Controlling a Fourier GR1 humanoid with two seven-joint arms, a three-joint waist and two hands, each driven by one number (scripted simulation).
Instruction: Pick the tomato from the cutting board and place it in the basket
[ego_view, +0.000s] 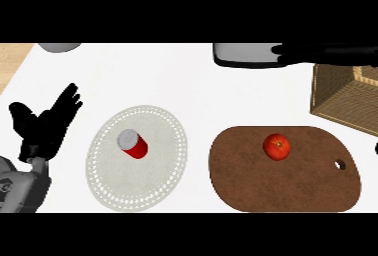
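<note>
On the brown cutting board (284, 172) at right, toward its far edge, the tomato (277, 146) sits untouched; being round, it could roll off toward the worktop (199, 95) if nudged before fingers close round it. The wicker basket (347, 100) stands just beyond at far right, with nothing between. The left hand (46, 125) rests at left, fingers apart and holding nothing, beside a red can (133, 144) lying on a white placemat (136, 157); the right hand is out of view.

a kitchen: cutting board (284, 172), pan (247, 55), counter (199, 90).
</note>
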